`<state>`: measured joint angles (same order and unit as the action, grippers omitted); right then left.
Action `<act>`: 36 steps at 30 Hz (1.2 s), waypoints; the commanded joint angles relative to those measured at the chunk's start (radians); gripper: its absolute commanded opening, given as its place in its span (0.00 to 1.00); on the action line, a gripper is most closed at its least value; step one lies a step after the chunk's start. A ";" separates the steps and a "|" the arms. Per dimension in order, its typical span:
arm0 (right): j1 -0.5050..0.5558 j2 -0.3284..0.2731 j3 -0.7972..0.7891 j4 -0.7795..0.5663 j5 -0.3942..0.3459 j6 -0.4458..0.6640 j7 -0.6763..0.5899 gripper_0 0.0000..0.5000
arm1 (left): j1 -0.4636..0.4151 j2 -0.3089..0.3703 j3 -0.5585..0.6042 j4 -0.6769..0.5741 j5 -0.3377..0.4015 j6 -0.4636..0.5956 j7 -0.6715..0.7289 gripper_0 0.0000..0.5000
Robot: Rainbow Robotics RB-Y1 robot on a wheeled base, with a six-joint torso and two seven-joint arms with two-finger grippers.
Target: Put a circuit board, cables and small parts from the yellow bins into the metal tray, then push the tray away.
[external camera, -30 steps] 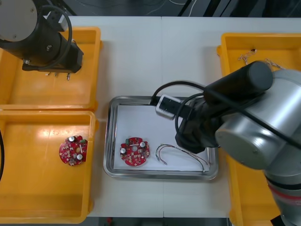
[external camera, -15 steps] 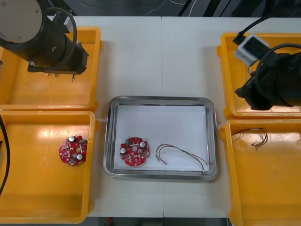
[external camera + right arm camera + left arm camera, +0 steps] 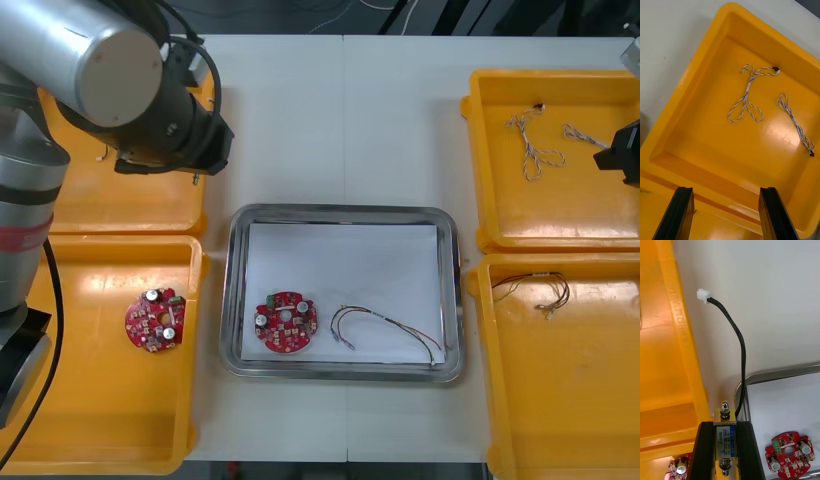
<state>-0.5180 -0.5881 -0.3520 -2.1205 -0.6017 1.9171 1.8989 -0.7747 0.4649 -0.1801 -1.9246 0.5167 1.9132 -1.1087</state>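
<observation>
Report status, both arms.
Left gripper shut on small metal part with black cable, near metal tray corner. Right gripper open above twisted blue and white cables in yellow bin. Tray holds circuit board, thin cable. Nothing blocking.

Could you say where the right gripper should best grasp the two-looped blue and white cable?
I'd grip the two-looped cable on its twisted stem, between loops and forked end, coming straight down, the open right gripper spanning it. It lies flat on the bin floor, clear of the other cable. The left gripper, by the tray, holds a small metal part.
</observation>
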 commanded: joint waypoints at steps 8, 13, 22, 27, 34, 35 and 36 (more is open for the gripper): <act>-0.149 -0.035 -0.027 0.228 0.151 0.003 -0.029 1.00 | 0.002 -0.057 -0.233 -0.054 -0.086 0.007 0.317 0.00; -0.194 -0.035 -0.027 0.329 0.189 0.003 -0.034 1.00 | 0.003 -0.063 -0.323 -0.054 -0.107 0.007 0.386 0.00; -0.251 -0.035 -0.030 0.487 0.241 -0.006 -0.049 1.00 | 0.061 -0.063 -0.403 -0.054 -0.167 -0.051 0.412 0.00; -0.266 -0.035 -0.041 0.554 0.252 -0.073 -0.066 1.00 | 0.075 -0.060 -0.438 -0.025 -0.187 -0.088 0.414 0.00; -0.303 -0.045 -0.028 0.660 0.263 -0.182 -0.149 1.00 | 0.074 -0.063 -0.483 0.058 -0.211 -0.191 0.429 0.00; -0.315 -0.045 -0.027 0.691 0.263 -0.199 -0.149 1.00 | 0.074 -0.063 -0.492 0.070 -0.218 -0.206 0.431 0.00; -0.321 -0.044 -0.027 0.705 0.263 -0.204 -0.149 1.00 | 0.074 -0.063 -0.496 0.073 -0.224 -0.214 0.432 0.00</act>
<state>-0.7686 -0.5892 -0.3635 -1.4530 -0.3476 1.7386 1.7403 -0.7047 0.4239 -0.6490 -1.8613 0.3160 1.7327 -0.7374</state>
